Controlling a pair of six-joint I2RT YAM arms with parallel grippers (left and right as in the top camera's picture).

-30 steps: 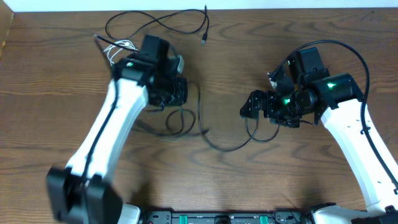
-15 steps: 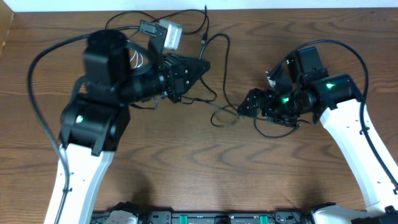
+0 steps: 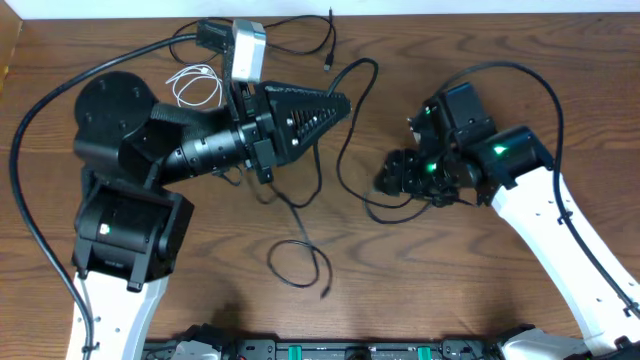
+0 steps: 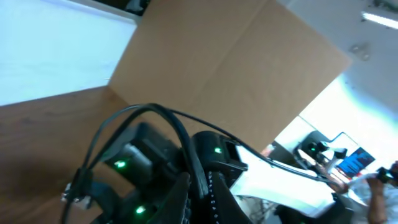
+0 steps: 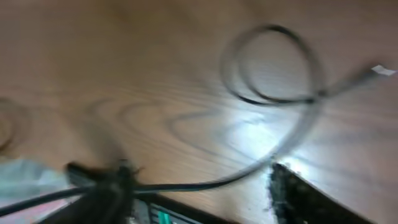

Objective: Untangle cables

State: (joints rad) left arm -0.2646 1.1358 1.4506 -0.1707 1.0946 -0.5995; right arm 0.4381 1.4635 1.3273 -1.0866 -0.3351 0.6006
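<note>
While the left claw (image 3: 343, 101) hangs raised over the bench (image 3: 470, 310), pinched shut on a black cable (image 4: 149, 108), the right claw (image 3: 384, 178) sits low, jaws apart around a black strand (image 5: 205, 182) (that view is blurred). A white cable (image 3: 195, 86) lies coiled on the bench behind the left arm.

Wooden table (image 3: 480, 290), loose black cables (image 3: 303, 245) and coiled white cable (image 3: 195, 85) on top.

Overhead looks straight down on table (image 3: 450, 290); left wrist tilted level, sees right arm (image 4: 273, 186); right wrist close over tabletop
</note>
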